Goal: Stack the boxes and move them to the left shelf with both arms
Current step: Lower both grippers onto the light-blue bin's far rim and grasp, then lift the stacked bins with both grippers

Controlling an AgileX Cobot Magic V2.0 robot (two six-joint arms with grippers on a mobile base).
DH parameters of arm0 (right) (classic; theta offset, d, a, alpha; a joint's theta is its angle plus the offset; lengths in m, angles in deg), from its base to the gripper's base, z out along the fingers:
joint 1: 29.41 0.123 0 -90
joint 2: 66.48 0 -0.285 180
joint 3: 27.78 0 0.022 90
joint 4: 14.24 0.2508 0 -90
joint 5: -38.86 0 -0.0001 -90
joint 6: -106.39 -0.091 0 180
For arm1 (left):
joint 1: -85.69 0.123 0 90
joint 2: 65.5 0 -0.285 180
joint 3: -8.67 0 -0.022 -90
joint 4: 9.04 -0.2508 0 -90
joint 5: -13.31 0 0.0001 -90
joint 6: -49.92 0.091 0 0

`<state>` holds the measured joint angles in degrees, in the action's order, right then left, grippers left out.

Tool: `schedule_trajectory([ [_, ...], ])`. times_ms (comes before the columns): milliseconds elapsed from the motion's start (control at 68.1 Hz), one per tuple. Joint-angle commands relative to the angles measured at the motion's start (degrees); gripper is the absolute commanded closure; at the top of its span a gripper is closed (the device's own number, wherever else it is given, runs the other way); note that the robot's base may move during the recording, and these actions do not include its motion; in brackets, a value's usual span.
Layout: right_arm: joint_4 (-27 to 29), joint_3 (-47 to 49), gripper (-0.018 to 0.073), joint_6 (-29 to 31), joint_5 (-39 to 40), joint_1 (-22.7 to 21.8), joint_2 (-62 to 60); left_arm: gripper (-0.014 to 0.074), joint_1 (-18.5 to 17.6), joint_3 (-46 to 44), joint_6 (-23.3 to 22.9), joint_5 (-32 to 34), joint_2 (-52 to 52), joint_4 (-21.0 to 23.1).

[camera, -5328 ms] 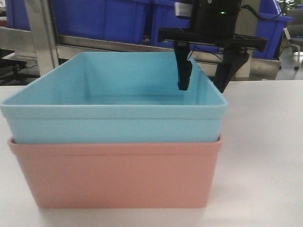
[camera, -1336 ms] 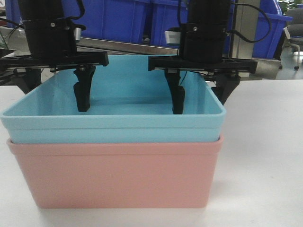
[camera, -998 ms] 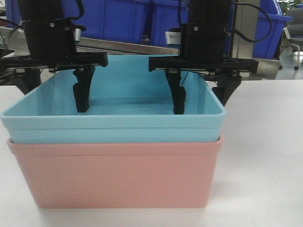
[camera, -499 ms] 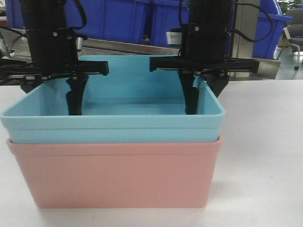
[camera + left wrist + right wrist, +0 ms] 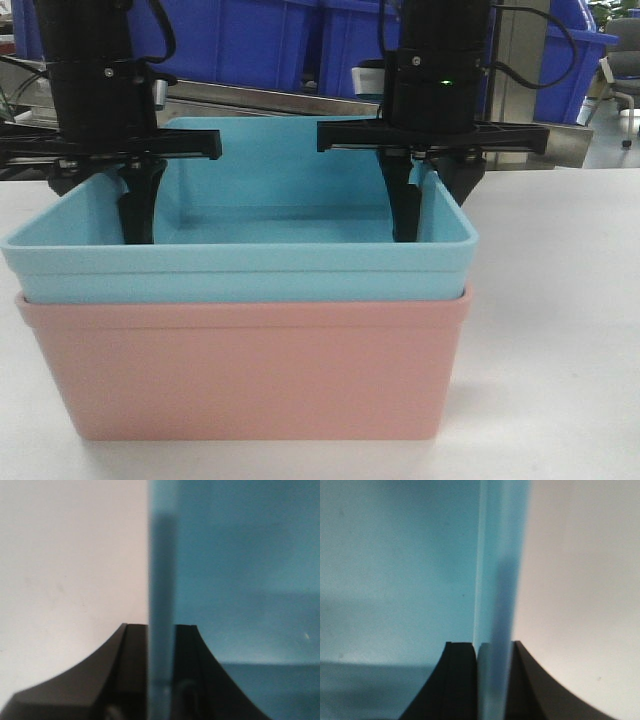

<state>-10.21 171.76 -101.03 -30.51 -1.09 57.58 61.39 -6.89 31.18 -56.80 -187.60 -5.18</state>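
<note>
at the left, the black two-fingered left gripper [image 5: 130, 215] is pressed together on the left side wall of the light blue open-top rectangular plastic tub [image 5: 240, 270]. its wrist view shows one finger touching the wall from outside and one from inside, with no gap.

in the middle, that tub sits nested inside the salmon pink open-top rectangular plastic tub [image 5: 250, 370], its rim standing just above the pink rim. the stack rests on the white table [image 5: 560, 330], square to the front camera. the stacking looks done. the lift and the carry to the left shelf are yet to come, and i cannot make out that shelf here. behind are dark blue plastic storage bins [image 5: 250, 40] on a steel rail [image 5: 260, 97].

both tubs look the same size, smooth-walled and empty, with rounded rims. the blue wall looks thin between the fingers.

at the right, the black two-fingered right gripper [image 5: 425, 205] pinches the blue tub's right side wall the same way, a finger on either face. both grips hold only the upper tub, so the pink one may stay behind on a lift.
</note>
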Motion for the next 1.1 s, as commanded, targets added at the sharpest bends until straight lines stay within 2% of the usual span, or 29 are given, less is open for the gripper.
schedule_trajectory([
  [0, -0.19, 1.15, 0.0506, 0.54, -0.57, -0.02, -3.36, 0.0608, -0.12, -1.68, 0.07, -3.03, 2.99, 0.98],
  [132, -0.19, 1.22, 0.0506, -1.09, -1.93, -0.02, -3.7, 0.0608, -0.12, -2.23, -1.19, -6.77, 2.99, 1.78],
  [367, -0.42, 1.58, 0.0506, -2.49, -3.66, 0.19, -8.85, 0.0608, -1.0, -2.02, -4.63, -6.79, 8.64, 3.98],
  [661, -4.8, 0.36, 0.0506, -5.88, -6.94, 4.59, -15.41, 0.0608, -4.29, 7.31, -8.4, -6.79, 20.01, 3.74],
  [822, -4.81, -5.05, 0.0506, -8.29, -6.99, 8.04, -20.32, 0.0608, -5.75, 12.16, -10.15, -6.79, 25.57, 3.64],
  [1086, -4.95, -14.79, 0.0506, -11.16, -6.82, 10.7, -30.3, 0.0608, -10.02, 19.66, -13.66, -6.79, 34.21, 3.4],
])
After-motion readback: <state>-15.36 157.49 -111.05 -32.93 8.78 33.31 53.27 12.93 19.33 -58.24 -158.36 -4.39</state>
